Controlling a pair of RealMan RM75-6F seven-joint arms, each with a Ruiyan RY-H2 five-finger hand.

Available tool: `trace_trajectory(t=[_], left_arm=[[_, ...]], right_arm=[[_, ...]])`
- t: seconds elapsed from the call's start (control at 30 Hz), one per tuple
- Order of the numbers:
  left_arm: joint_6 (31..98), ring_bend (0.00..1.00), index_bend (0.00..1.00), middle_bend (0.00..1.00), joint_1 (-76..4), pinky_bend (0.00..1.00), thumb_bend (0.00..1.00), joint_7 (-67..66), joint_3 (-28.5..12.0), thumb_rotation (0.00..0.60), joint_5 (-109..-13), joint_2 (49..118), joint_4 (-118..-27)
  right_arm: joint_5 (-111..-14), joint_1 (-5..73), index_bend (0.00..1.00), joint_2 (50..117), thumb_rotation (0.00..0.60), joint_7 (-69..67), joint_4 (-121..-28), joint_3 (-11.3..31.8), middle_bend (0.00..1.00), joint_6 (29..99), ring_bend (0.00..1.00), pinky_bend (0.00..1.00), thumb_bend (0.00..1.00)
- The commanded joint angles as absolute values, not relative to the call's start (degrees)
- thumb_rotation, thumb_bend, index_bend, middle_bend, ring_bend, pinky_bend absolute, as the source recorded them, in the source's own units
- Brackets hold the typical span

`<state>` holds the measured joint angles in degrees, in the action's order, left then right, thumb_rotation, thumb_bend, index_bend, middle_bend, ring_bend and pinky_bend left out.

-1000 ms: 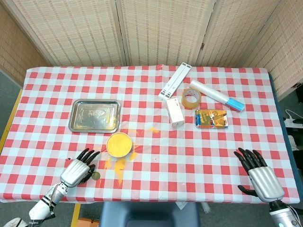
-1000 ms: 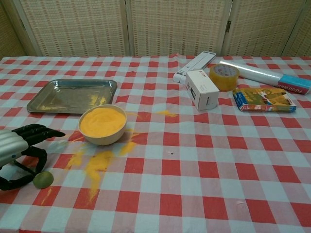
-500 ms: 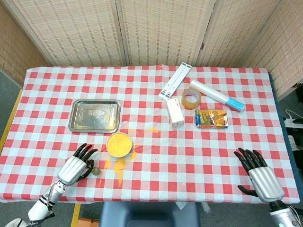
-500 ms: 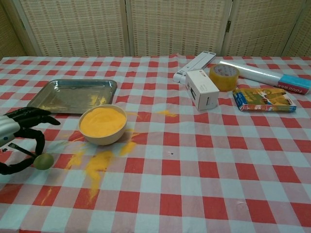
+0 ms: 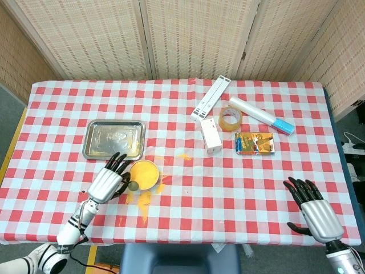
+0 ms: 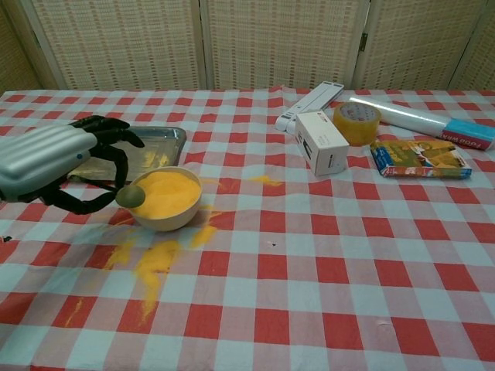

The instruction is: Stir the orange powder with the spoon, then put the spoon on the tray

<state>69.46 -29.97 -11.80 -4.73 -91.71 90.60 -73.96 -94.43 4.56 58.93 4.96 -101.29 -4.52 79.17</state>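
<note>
The left hand (image 5: 107, 184) hangs at the near-left rim of the bowl (image 5: 144, 173), pinching the spoon (image 6: 130, 196) between thumb and fingers. The spoon's rounded olive end shows, right at the rim and above the orange powder (image 6: 164, 192); its thin dark handle shows between the thumb and fingers. The other fingers (image 6: 113, 128) reach back over the near right corner of the tray (image 5: 94, 147).

The tray lies just behind and left of the bowl, with a narrow strip of cloth between them. Its floor is bare metal with a few yellow smears. It sits well in from the left edge of the table (image 5: 57, 108), with open cloth on its far and left sides.

Spilled powder (image 6: 155, 259) streaks the cloth in front of the bowl toward the near edge, and a smaller patch (image 6: 264, 180) lies to the bowl's right.

The right hand (image 5: 317, 214) hovers near the front right corner of the table, fingers spread and holding nothing, well apart from everything else. A wide stretch of checked cloth lies open between the two hands.

Toward the far right stand a white box (image 5: 210, 135), a tape roll (image 5: 230, 117), a white bar (image 5: 211, 97), a foil-like roll (image 5: 262, 115) and a colourful packet (image 5: 255, 142), clustered close together and well apart from the bowl.
</note>
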Motion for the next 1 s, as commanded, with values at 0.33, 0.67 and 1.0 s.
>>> trace_trajectory(t=[0.33, 0.67, 1.0], left_arm=[[65.1, 0.00, 0.77, 0.18, -34.1, 0.00, 0.49, -28.2, -10.7, 0.600, -80.5, 102.1, -68.6], [64.3, 0.00, 0.42, 0.14, -35.2, 0.00, 0.48, -31.5, -10.0, 0.600, -78.8, 102.9, -68.3], [66.9, 0.00, 0.40, 0.14, -34.8, 0.00, 0.48, -31.3, -9.2, 0.600, -79.8, 101.2, -71.0]], right_arm=[[-93.1, 4.8, 0.00, 58.5, 0.600, 3.7, -101.0, -3.8, 0.00, 79.0, 0.00, 0.00, 0.05], [-92.5, 4.9, 0.00, 58.5, 0.600, 3.7, -100.8, -3.6, 0.00, 78.8, 0.00, 0.00, 0.05], [-92.9, 4.9, 0.00, 58.7, 0.600, 4.2, -100.9, -3.8, 0.00, 78.8, 0.00, 0.00, 0.05]])
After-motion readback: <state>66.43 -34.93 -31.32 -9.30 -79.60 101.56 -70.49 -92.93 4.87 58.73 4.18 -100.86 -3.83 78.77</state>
